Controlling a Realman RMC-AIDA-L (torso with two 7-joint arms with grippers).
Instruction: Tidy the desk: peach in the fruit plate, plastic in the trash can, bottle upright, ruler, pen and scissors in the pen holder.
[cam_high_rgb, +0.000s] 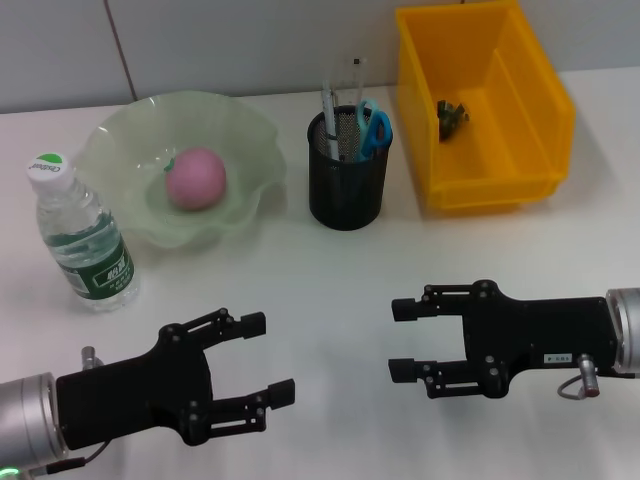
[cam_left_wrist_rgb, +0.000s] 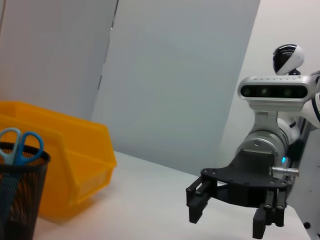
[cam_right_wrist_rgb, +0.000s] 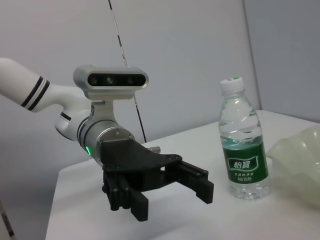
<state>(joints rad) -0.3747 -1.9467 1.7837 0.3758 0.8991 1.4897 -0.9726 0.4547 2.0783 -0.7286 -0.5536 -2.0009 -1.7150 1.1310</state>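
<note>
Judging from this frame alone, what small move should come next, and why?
Probably none beyond parking both arms. The peach lies in the fruit plate, the bottle stands upright, scissors sit in the pen holder, and the left gripper and right gripper hover open and empty.

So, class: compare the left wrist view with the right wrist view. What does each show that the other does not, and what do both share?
Only the left wrist view shows the yellow bin, the black mesh pen holder with the scissors, and the right gripper, open. Only the right wrist view shows the upright water bottle, the green fruit plate and the left gripper, open. Both show the white table.
</note>
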